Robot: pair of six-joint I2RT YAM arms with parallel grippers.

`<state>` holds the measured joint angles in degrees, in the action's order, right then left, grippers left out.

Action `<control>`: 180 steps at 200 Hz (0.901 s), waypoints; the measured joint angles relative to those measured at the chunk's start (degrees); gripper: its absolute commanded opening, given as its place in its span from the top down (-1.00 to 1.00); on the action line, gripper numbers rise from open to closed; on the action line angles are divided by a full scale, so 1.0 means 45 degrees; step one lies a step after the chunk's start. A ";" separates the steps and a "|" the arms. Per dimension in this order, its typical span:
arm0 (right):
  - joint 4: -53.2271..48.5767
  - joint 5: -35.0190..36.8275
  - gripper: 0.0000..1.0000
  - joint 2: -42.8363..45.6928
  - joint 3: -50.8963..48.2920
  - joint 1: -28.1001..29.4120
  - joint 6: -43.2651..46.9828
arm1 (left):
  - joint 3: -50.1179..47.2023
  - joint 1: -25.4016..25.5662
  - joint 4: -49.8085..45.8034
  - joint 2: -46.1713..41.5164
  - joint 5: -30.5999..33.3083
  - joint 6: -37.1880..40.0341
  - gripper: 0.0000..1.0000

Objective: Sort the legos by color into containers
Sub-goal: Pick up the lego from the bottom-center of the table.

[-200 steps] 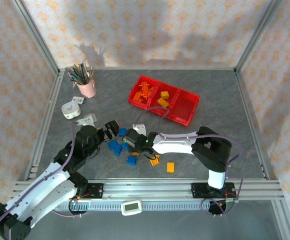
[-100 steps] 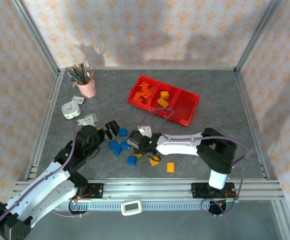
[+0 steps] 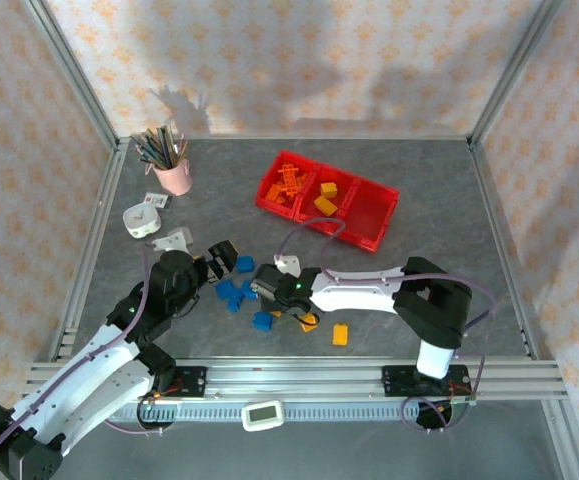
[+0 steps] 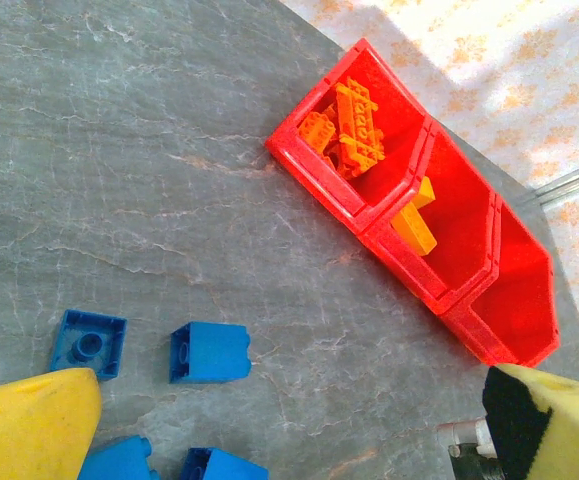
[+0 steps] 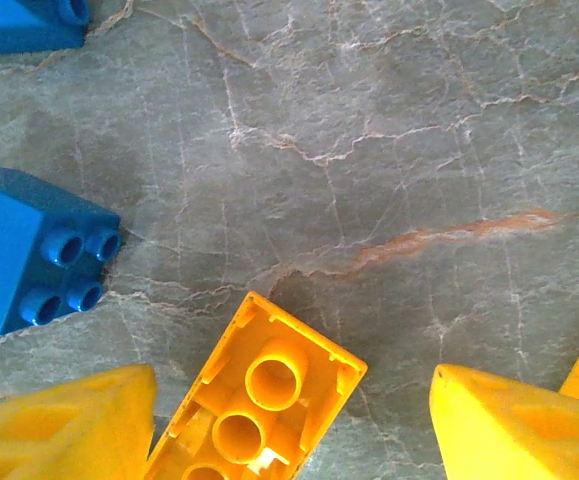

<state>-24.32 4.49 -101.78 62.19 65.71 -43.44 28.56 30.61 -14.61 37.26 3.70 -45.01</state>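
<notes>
The red containers [image 3: 365,222] stand in a row at the back centre; in the left wrist view the containers [image 4: 359,210] hold orange legos [image 4: 351,125] in the first bin and yellow ones [image 4: 414,228] in the middle bin. Blue legos [image 3: 231,292] and yellow legos [image 3: 340,335] lie scattered near the front. My right gripper [image 3: 267,290] [image 5: 294,400] is open, low over the table, its fingers either side of an upside-down yellow lego [image 5: 259,400] that sits nearer the left finger. My left gripper [image 3: 225,260] [image 4: 289,430] is open over blue legos [image 4: 209,352], holding nothing.
A pink pencil cup [image 3: 174,175], a white clock and a white bracket [image 3: 174,240] stand at the back left. A small white device [image 3: 262,415] rests on the front rail. Aluminium frame posts and patterned walls bound the table.
My right gripper has shifted slightly toward the near edge and its elbow has moved a little to the right. The left arm and the legos have not moved.
</notes>
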 measured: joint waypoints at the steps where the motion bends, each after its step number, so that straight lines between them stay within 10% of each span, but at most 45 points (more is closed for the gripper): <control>1: 0.0000 -0.0005 -0.34 -0.0005 0.0005 0.0000 0.0005 | 0.0000 0.0000 0.0000 0.0000 0.0000 0.0005 -0.98; 180: 0.0243 -0.0019 0.35 -0.0763 0.0588 -0.0010 0.0389 | 0.0000 -0.0005 0.0044 0.0136 -0.0214 0.0005 -0.98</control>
<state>-23.22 4.40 -105.21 64.84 65.67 -41.69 28.56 30.59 -14.41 37.87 2.74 -44.99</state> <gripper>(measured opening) 0.338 0.992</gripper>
